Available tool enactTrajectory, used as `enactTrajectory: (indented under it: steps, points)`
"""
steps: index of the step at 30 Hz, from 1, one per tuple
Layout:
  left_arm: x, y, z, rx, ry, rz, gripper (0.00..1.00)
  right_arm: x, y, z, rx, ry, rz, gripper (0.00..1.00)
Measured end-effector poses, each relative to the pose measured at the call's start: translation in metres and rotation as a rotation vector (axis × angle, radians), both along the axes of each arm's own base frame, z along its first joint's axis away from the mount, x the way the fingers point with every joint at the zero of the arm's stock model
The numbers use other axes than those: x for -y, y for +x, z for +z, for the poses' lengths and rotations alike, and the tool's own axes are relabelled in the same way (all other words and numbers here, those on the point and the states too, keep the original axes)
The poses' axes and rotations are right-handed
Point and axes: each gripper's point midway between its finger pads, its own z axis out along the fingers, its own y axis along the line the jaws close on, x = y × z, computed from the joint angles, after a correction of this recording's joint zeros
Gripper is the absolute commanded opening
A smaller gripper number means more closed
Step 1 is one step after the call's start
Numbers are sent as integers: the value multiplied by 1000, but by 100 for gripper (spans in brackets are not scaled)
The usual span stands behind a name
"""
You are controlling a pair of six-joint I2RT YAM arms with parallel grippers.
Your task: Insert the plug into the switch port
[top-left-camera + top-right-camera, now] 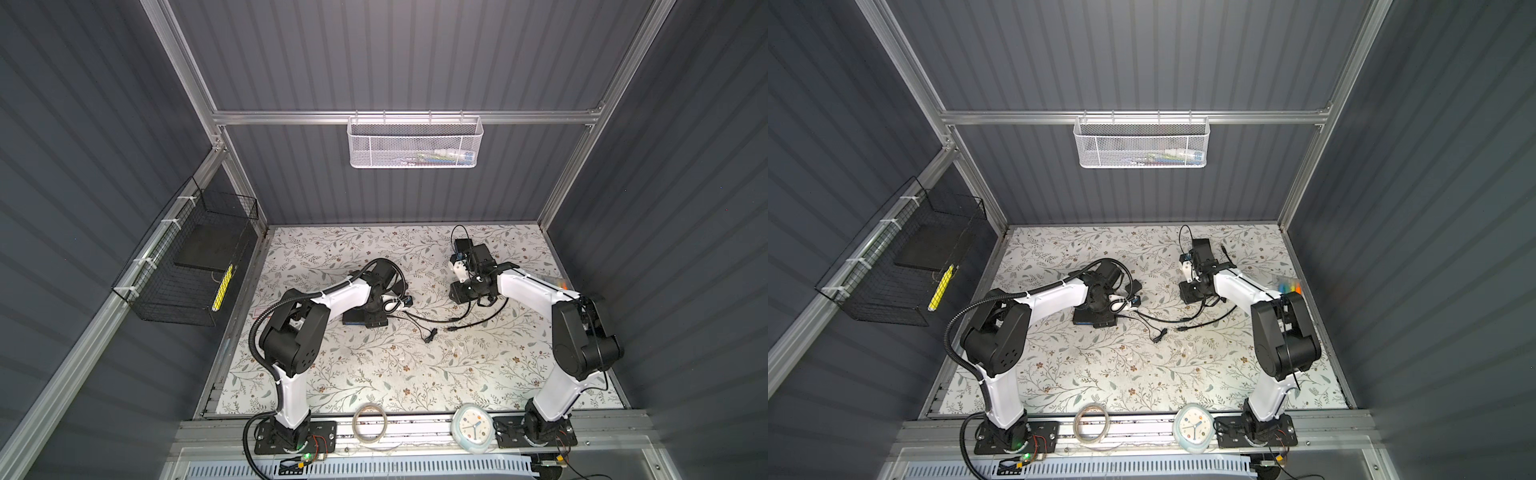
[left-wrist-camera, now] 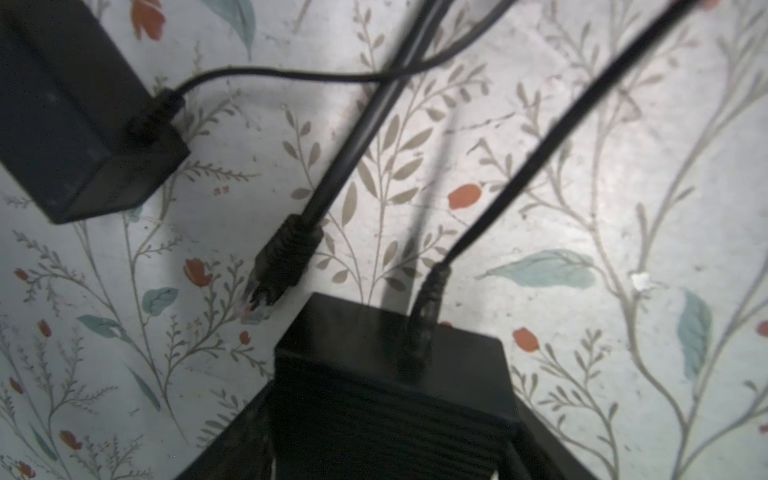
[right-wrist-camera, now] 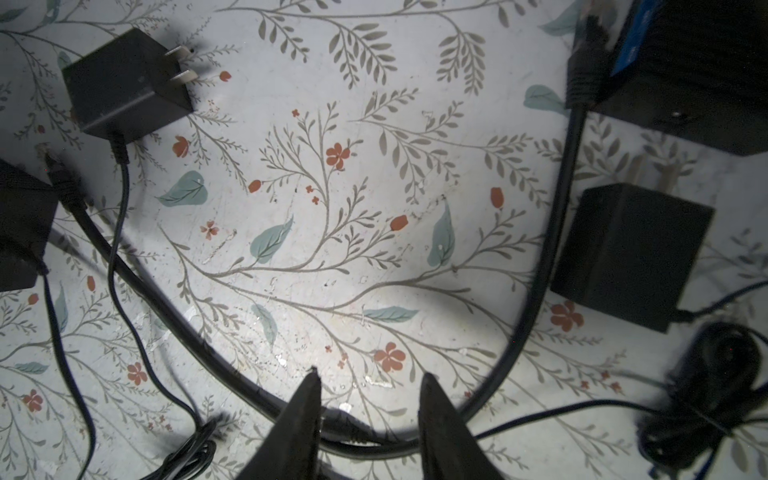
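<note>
The plug point(image 2: 286, 253) lies on the floral mat point(image 2: 582, 166) just beside the switch's point(image 2: 353, 357) corner. My left fingers point(image 2: 237, 453) stand wide either side of the switch; whether they press it I cannot tell. My right fingers point(image 3: 297, 428) hang parted over the black cable point(image 3: 552, 232), holding nothing.

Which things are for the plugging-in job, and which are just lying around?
For the job:
plug
thick cable
switch box

Just lying around:
clock
tape roll
white basket
black wire basket
</note>
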Motion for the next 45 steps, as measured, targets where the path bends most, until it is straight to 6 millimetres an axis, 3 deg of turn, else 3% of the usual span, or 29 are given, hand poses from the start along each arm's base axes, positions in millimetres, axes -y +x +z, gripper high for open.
enactTrajectory:
  steps: [7, 11, 17, 22, 29, 35, 40, 45]
  points:
    - [-17, -3, 8, -5, -91, 109, 73, -3, -1, 0, -5, 13, 6, 39]
    - [-33, 10, 16, 31, -148, 212, 73, -8, -4, 1, -11, 16, 19, 39]
    - [-59, 31, 17, 93, -215, 363, 74, -43, -17, 4, -14, -4, 133, 39]
    - [-59, 47, 22, 142, -291, 408, 75, -61, -25, 0, -21, -42, 204, 37]
    - [-57, 45, 34, 173, -374, 424, 76, -66, -35, -5, -41, -60, 243, 35]
    - [-53, 46, 75, 244, -470, 451, 78, -102, -40, -14, -39, -79, 357, 31]
    - [-56, 45, 126, 335, -563, 499, 79, -135, -44, -21, -28, -94, 451, 28]
    - [-68, 46, 167, 432, -638, 608, 82, -147, -43, -28, -25, -119, 485, 26]
